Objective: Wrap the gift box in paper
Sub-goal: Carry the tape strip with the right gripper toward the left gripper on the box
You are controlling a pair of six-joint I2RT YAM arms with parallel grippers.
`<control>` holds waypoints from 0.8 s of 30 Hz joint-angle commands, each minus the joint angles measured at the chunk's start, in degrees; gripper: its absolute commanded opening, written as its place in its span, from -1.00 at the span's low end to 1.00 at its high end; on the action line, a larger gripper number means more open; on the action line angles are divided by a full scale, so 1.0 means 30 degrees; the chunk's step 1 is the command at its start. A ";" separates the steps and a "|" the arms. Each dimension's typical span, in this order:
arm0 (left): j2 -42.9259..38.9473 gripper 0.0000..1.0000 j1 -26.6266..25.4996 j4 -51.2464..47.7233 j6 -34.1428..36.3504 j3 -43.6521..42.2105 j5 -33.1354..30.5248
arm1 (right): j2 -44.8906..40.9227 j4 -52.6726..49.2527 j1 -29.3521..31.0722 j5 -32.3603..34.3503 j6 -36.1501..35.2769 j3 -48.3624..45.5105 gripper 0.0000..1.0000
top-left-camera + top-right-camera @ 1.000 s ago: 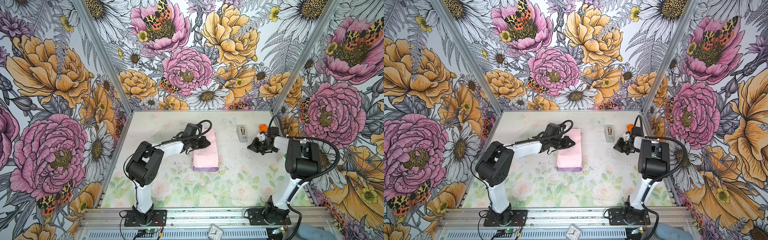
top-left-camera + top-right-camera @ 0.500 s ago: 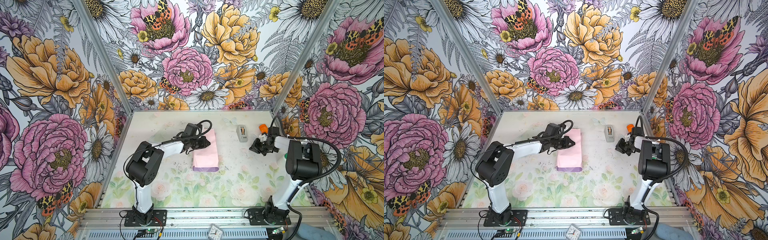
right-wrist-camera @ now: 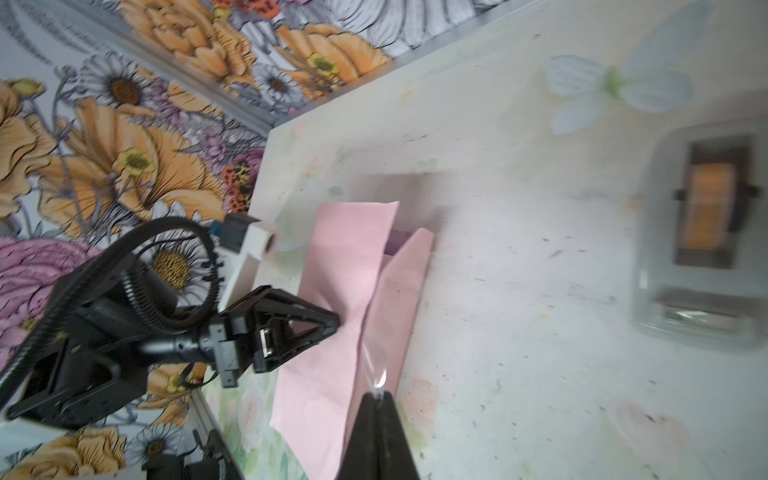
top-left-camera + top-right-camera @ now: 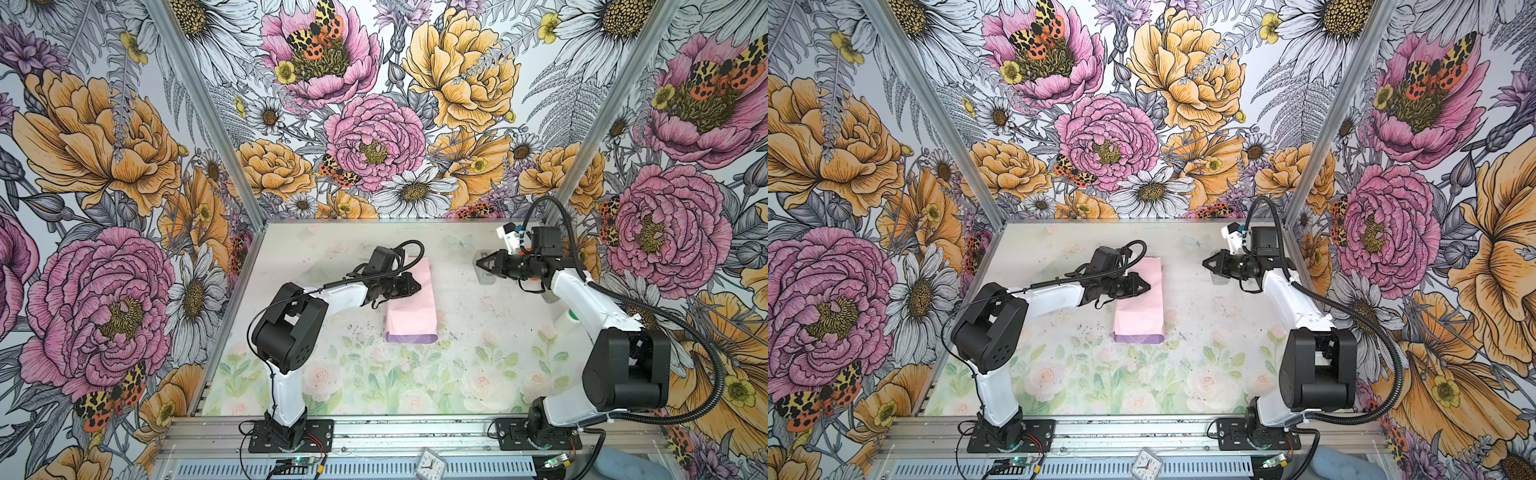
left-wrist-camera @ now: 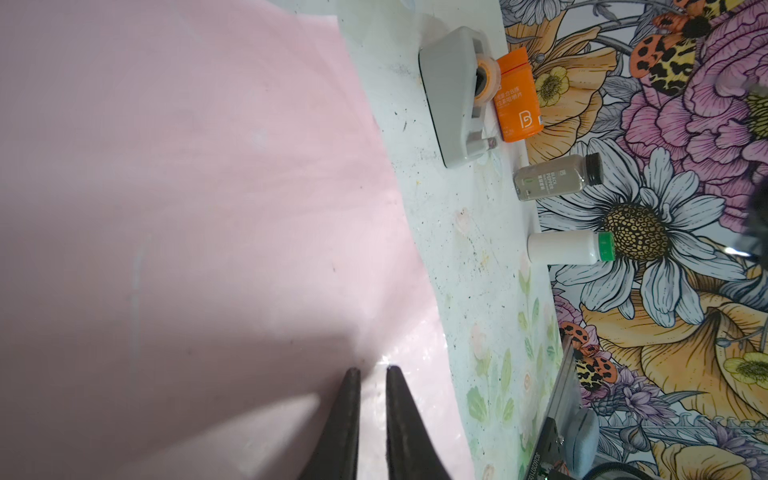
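One folded paper (image 4: 411, 307), one tape dispenser (image 5: 453, 95), two bottles (image 5: 557, 180), one orange packet.

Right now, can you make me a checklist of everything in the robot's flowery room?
Surface: pale flower-print table, dark specks.
Job's things: paper folded, pink up, lilac strip at near edge; gift box not seen.
Clutter: grey tape dispenser, orange packet, pepper bottle, white bottle near the right wall.
Grippers: left claw barely open, tips on the paper; right claw shut on a clear strip.
Cables: black hoses loop over both arms.
Surroundings: flowered walls; small clock by front rail.
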 commanded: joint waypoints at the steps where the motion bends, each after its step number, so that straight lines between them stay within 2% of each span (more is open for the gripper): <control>1: 0.0065 -0.68 -0.0476 -0.1479 0.0188 -0.0582 -0.0328 | 0.0672 -0.1115 0.1753 -0.2251 -0.2167 0.1103 -1.00; 10: -0.0141 -0.69 -0.0465 -0.1557 0.0317 -0.0665 -0.0356 | 0.3980 -0.4710 0.4358 -0.2233 -0.5036 0.3205 -1.00; 17: -0.0146 -0.69 -0.0430 -0.1625 0.0379 -0.0711 -0.0420 | 0.6274 -0.7971 0.4741 -0.0998 -0.7259 0.4984 -1.00; 24: -0.0163 -0.69 -0.0442 -0.1626 0.0403 -0.0707 -0.0433 | 0.7906 -1.0017 0.4897 -0.0219 -0.8516 0.6660 -1.00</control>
